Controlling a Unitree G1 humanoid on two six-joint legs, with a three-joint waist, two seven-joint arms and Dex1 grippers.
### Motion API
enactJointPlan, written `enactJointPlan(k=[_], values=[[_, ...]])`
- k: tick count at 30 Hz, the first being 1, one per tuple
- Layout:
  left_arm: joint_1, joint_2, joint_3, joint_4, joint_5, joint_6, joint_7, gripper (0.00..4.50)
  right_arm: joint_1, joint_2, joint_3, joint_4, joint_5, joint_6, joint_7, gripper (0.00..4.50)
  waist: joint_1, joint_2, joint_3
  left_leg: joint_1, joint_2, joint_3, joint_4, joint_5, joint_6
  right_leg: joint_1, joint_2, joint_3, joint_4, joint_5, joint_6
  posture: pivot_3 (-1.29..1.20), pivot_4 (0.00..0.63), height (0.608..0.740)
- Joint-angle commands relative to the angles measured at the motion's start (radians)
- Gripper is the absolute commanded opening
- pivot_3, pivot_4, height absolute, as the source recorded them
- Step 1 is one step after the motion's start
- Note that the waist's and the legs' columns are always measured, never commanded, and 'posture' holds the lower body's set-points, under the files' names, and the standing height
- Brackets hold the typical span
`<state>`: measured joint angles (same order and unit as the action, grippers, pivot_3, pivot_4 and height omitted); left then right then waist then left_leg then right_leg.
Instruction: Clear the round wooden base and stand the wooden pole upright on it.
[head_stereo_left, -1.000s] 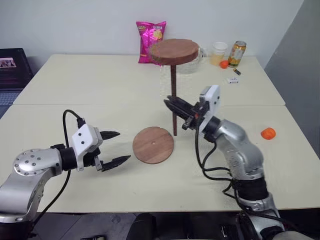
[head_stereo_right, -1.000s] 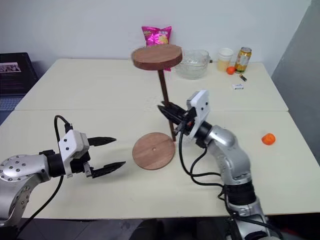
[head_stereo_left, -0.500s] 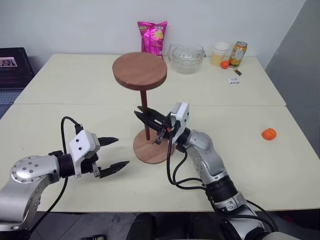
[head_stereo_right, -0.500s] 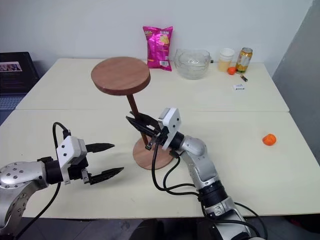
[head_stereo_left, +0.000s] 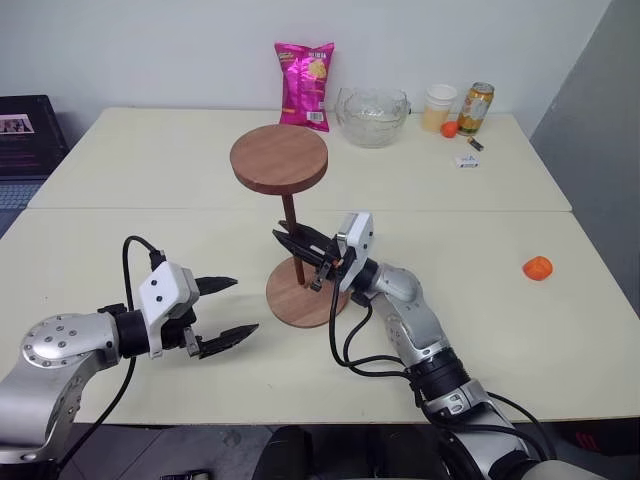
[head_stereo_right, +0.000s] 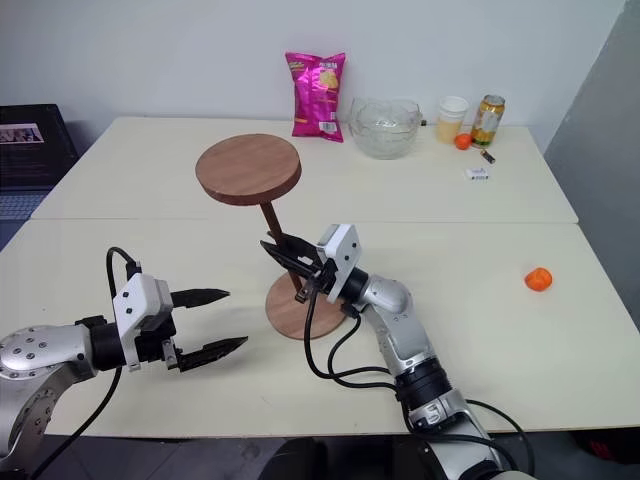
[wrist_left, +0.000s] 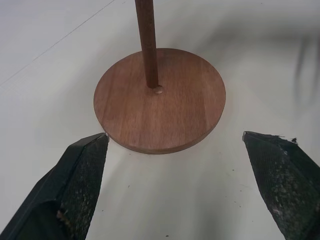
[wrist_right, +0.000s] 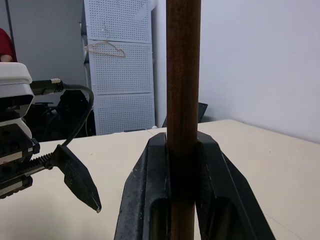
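The round wooden base (head_stereo_left: 303, 300) lies flat on the table in front of me, with nothing else on it but the wooden pole (head_stereo_left: 290, 222). The pole stands nearly upright, its lower end (wrist_left: 157, 90) on the base's centre and its round disc (head_stereo_left: 280, 158) on top. My right gripper (head_stereo_left: 286, 241) is shut on the pole's thin rod (wrist_right: 183, 100), about halfway up and from the right side. My left gripper (head_stereo_left: 226, 307) hovers open to the left of the base, fingers (wrist_left: 82, 182) spread wide and holding nothing.
Along the table's far edge stand a pink chip bag (head_stereo_left: 305, 72), a glass bowl (head_stereo_left: 372, 103), a cup (head_stereo_left: 437, 105), a can (head_stereo_left: 473, 108) and a small orange (head_stereo_left: 448, 128). Another orange thing (head_stereo_left: 537, 267) lies at the right.
The right gripper carried the pole left and down, from beside the base's right rim to its centre, and the pole leans a little more. The left gripper has stayed put, open.
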<state>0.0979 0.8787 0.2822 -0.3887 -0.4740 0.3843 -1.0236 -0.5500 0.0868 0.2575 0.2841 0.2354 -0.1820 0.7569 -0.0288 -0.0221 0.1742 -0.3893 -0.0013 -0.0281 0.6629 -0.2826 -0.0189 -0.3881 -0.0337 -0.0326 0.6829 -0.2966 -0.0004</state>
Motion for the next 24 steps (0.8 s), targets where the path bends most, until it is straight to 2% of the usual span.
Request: enactJointPlan(k=[1,24], values=[[-0.022,0.005,0.007,0.001,-0.005,-0.016,-0.006,4.5,-0.002,0.0,-0.005,-0.011,-0.005,-0.021,-0.003,0.25,0.0,0.0,0.0,0.0,0.0,0.0,0.0,0.0,0.0,0.0,0.0,0.0,0.0,0.0,0.0,0.0,0.15,0.74],[-0.003,-0.013,-0.016,0.047,0.03,-0.093,-0.025,4.5,0.021,-0.024,0.002,0.052,-0.04,-0.053,0.01,0.25,0.0,0.0,0.0,0.001,0.0,0.0,0.0,0.0,0.0,0.0,0.0,0.0,0.0,0.0,0.0,0.0,0.15,0.74]])
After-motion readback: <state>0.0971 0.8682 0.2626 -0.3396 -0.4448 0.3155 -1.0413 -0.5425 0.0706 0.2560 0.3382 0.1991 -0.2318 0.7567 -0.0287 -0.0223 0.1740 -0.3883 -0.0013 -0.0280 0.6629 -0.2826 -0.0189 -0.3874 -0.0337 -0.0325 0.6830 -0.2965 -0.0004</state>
